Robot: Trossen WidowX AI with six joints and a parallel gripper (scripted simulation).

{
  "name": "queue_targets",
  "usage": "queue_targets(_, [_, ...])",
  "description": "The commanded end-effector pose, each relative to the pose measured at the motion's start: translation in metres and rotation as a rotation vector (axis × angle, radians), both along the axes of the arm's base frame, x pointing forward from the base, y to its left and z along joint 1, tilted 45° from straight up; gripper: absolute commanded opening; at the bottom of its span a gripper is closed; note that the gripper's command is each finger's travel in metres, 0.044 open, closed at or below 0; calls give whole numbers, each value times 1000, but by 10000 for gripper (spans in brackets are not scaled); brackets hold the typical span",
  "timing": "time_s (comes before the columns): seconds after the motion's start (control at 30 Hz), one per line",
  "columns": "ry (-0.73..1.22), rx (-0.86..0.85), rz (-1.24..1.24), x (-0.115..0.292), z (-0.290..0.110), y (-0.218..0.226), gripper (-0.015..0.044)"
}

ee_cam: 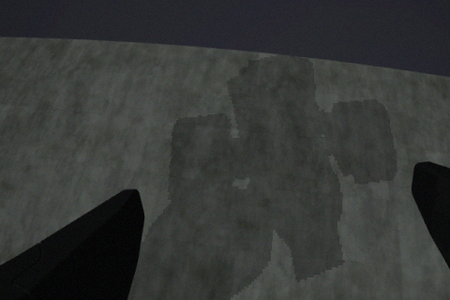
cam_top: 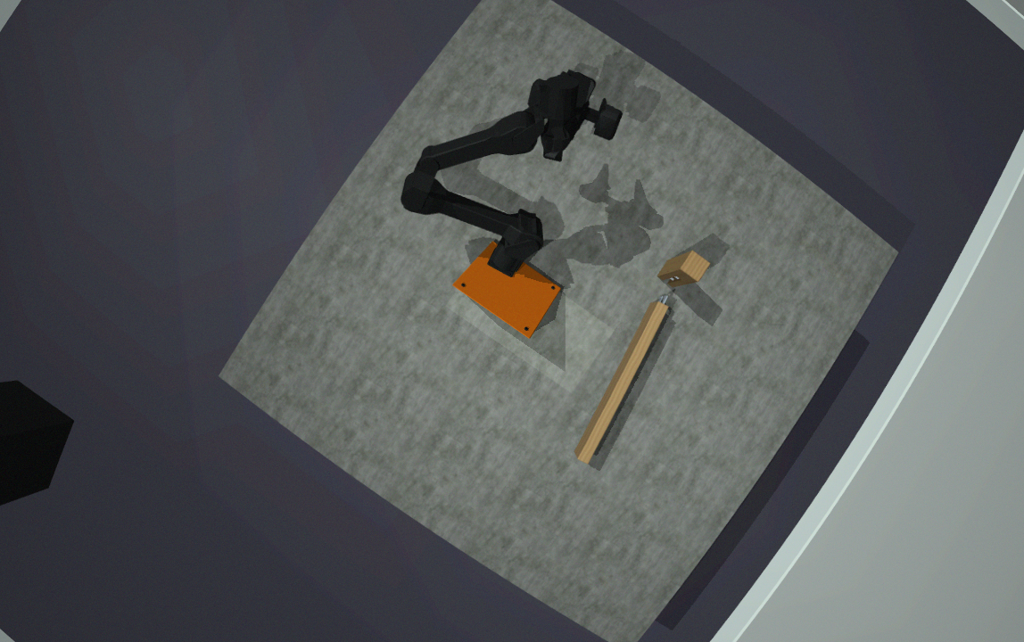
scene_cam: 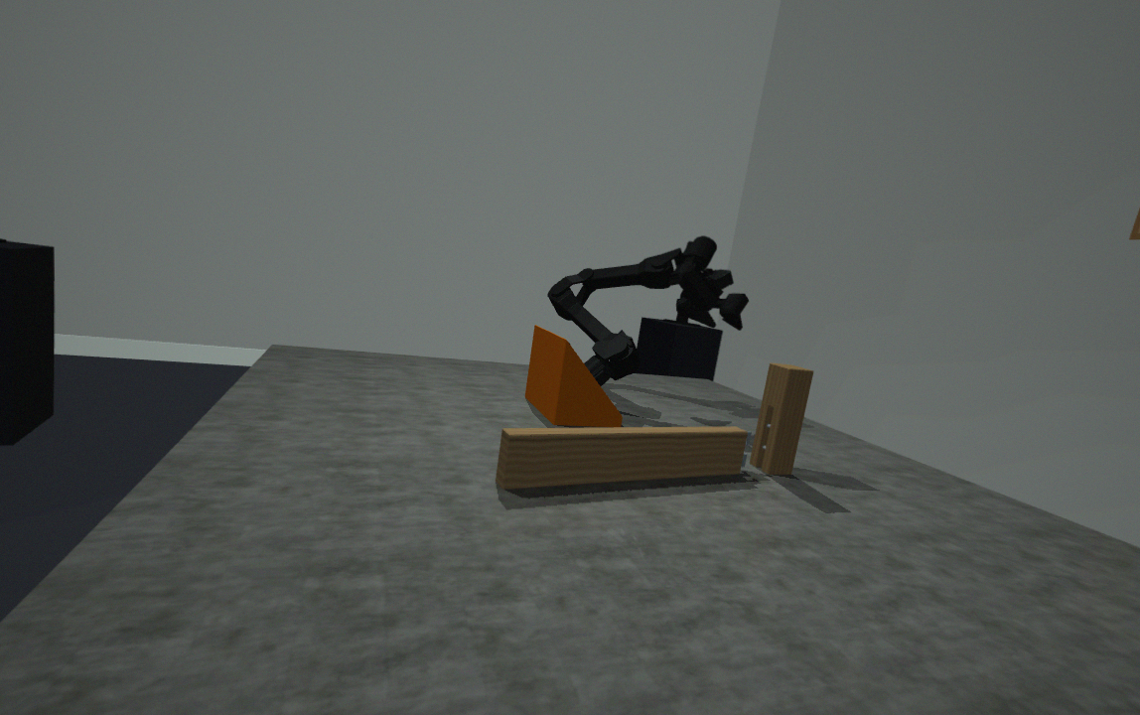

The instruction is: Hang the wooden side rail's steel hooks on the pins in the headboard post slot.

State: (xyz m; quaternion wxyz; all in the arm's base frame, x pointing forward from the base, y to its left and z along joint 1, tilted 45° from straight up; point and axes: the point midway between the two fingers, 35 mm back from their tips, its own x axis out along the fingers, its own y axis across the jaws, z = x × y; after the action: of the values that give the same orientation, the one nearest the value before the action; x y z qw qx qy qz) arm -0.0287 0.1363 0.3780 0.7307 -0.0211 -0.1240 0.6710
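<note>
Seen from above: the black arm (cam_top: pixel 467 160) rises from an orange base plate (cam_top: pixel 535 313) on the grey bench (cam_top: pixel 388 415). A wooden rail (cam_top: pixel 623 382) lies flat, its hooked end just beside the post (cam_top: pixel 683 267).
</note>
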Motion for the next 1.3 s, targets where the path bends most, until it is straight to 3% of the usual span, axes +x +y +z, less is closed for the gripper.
queue_targets(0.0, [0,2,0,0,1,0,426])
queue_targets(0.47, [-3,9,0,-7,38,-39,440])
queue_targets(0.6, [39,0,-98,17,33,-17,440])
queue_targets(1.07, [724,-27,-228,93,1,10,440])
queue_targets(1.27, [1277,39,-338,149,-31,12,440])
